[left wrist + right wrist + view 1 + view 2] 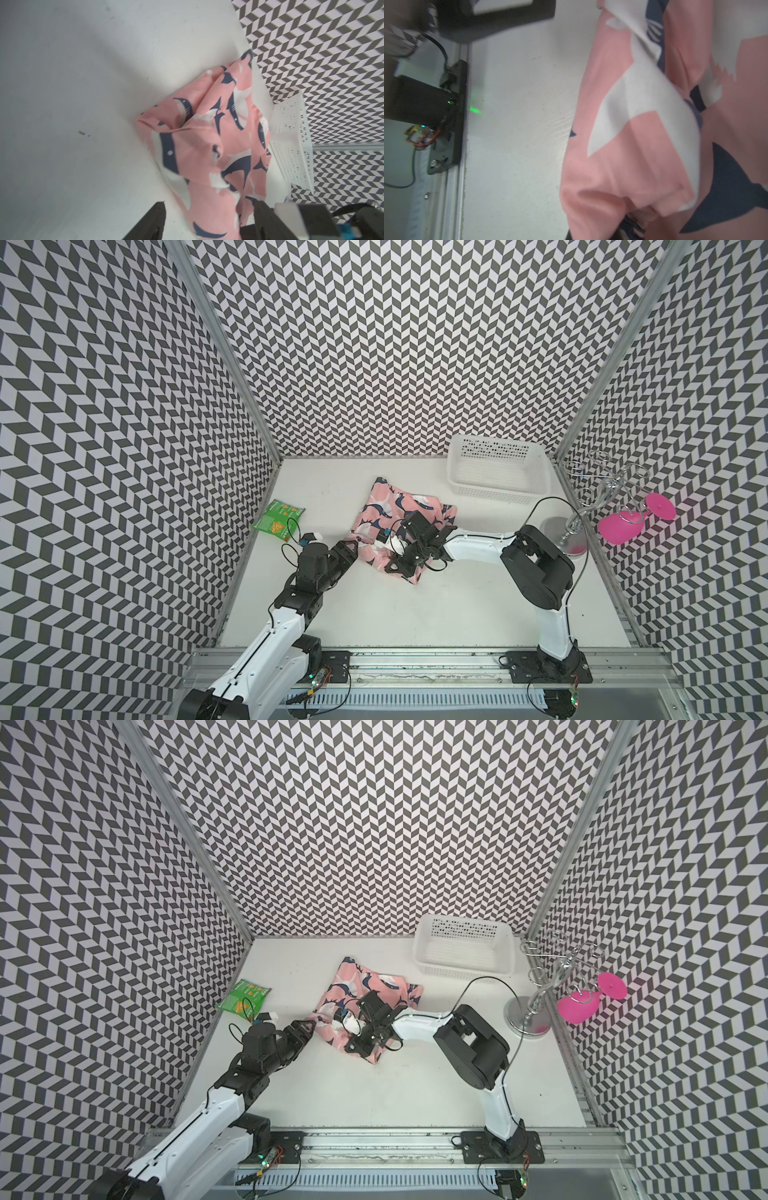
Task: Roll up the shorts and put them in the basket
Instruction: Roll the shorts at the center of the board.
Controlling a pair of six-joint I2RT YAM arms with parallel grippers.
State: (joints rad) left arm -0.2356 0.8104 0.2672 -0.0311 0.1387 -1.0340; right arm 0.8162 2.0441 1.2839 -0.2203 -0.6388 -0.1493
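We see the shorts (386, 506) lying crumpled on the white tabletop (415, 605), near a white basket (457, 485). The left claw (208, 204) stands spread at the shorts' left edge, with fabric between its fingers (155, 220). The right claw (395, 562) is pressed together, pinching a fold of the shorts.

Both top views look steeply down from high above the front rail (415, 659) toward the back wall (415, 344), taking in the whole table (415, 605). The left wrist camera hangs low, close to the shorts (207, 145), facing the basket (291, 133). The right wrist camera sits even nearer them, facing the front rail. All four share the shorts.
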